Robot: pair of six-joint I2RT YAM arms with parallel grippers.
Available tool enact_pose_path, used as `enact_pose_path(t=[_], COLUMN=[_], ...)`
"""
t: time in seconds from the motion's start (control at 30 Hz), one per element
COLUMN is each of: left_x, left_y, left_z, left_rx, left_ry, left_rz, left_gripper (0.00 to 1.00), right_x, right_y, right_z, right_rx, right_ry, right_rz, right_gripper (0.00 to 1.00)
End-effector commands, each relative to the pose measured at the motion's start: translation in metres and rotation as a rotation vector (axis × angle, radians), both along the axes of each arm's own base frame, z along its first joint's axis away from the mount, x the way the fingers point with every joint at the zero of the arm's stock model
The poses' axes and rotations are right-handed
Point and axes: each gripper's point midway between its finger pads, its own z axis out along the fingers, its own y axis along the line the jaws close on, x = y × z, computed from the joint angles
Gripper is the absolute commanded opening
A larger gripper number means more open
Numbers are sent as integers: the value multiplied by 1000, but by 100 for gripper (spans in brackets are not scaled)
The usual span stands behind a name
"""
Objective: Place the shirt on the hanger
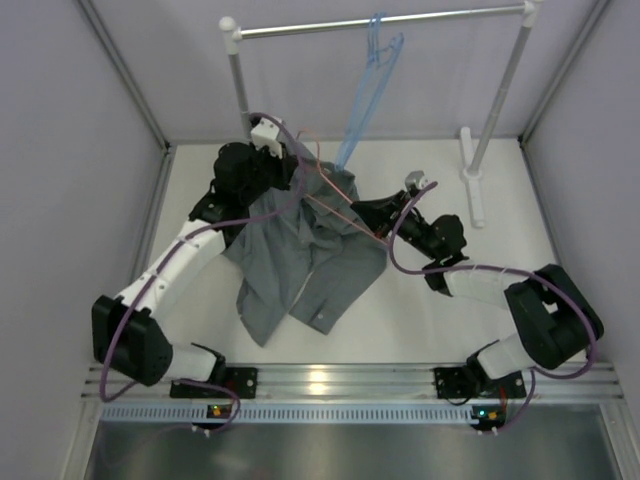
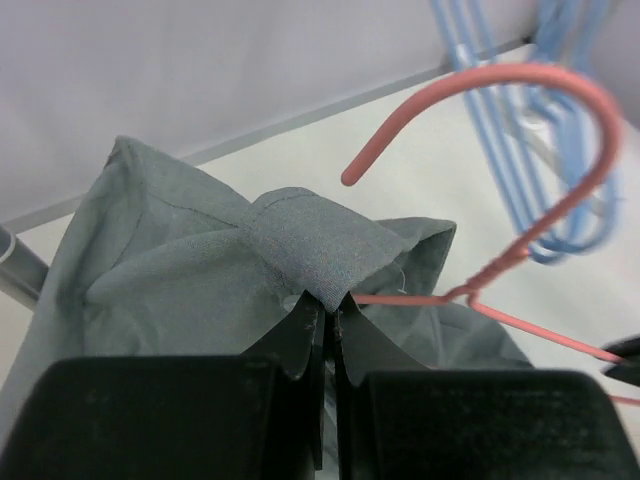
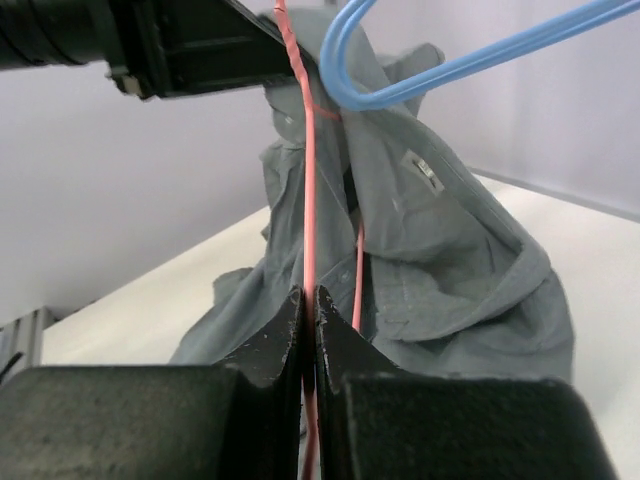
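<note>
The grey shirt (image 1: 300, 265) hangs lifted at its collar and trails down onto the table. My left gripper (image 1: 300, 178) is shut on the shirt's collar fold (image 2: 320, 245), seen close in the left wrist view. The pink hanger (image 1: 340, 212) runs across the shirt's top; its hook (image 2: 540, 130) curves up to the right of the collar. My right gripper (image 1: 375, 215) is shut on the hanger's wire (image 3: 308, 200), which runs straight up from the fingertips (image 3: 322, 318). The shirt's collar and white label (image 3: 425, 172) hang behind the wire.
Light blue hangers (image 1: 370, 90) hang from the rail (image 1: 380, 20) of a white rack at the back, close above the pink hook; one (image 3: 450, 65) shows in the right wrist view. The rack's foot (image 1: 472, 185) stands at the right. Grey walls enclose the table.
</note>
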Motion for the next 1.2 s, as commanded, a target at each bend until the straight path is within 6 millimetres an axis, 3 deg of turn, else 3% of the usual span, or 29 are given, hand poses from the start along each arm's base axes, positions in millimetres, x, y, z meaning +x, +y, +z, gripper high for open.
enact_pose_path(t=[0.0, 0.03, 0.17, 0.27, 0.5, 0.63, 0.73, 0.83, 0.93, 1.07, 1.13, 1.17], left_x=[-52, -60, -100, -114, -115, -109, -109, -114, -119, -119, -112, -111], left_y=[-9, -8, -7, -15, -22, -4, 9, 12, 8, 5, 16, 24], left_z=[66, 71, 90, 93, 78, 59, 57, 59, 64, 61, 63, 68], left_rx=[-79, -91, -143, -179, -211, -138, -97, -91, -113, -119, -108, -100], left_ry=[-69, -62, -44, -11, 135, 161, 147, 138, 144, 177, 170, 150], left_rz=[-163, -175, -245, -311, -312, -205, -147, -144, -174, -179, -101, -60], left_gripper=[0, 0, 0, 0, 0, 2, 4, 28, 35, 64, 72, 81], right_x=[-35, -39, -55, -64, -81, -92, -99, -99, -96, -94, -94, -93], right_y=[-13, -16, -17, -19, -28, -28, -30, -30, -31, -28, -28, -29], right_z=[52, 47, 61, 74, 102, 118, 123, 121, 119, 124, 125, 126], right_rx=[137, 148, 174, 218, 294, 327, 351, 366, 369, 385, 389, 391], right_ry=[-178, -161, -186, -213, -290, -323, -329, -315, -323, -329, -336, -338], right_rz=[52, 59, 126, 150, 164, 213, 238, 240, 205, 193, 182, 175], right_gripper=[0, 0, 0, 0, 0, 0, 0, 0, 0, 0, 0, 0])
